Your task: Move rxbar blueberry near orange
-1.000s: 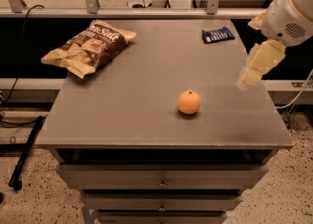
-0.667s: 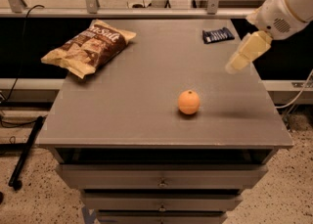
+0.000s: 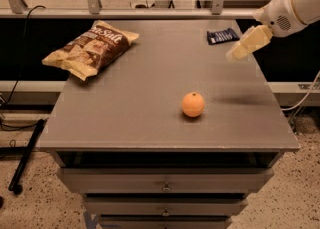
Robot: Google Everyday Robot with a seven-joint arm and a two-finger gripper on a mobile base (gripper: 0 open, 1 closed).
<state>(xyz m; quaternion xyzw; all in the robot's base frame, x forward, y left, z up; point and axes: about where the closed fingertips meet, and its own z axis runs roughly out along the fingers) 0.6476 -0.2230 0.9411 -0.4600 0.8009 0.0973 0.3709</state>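
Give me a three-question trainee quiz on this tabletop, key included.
1. True or false: the blue snack bar touches the orange.
2. Where is the hand? A: gripping the orange. B: in the air over the table's far right edge, beside the snack bar. C: at the near left corner.
3. Which object lies at the far left?
Key: 1 false. 2 B. 3 the chip bag.

matt tabletop (image 3: 150, 83), glossy chip bag (image 3: 92, 48); smooth pincer (image 3: 240, 50) at far-right.
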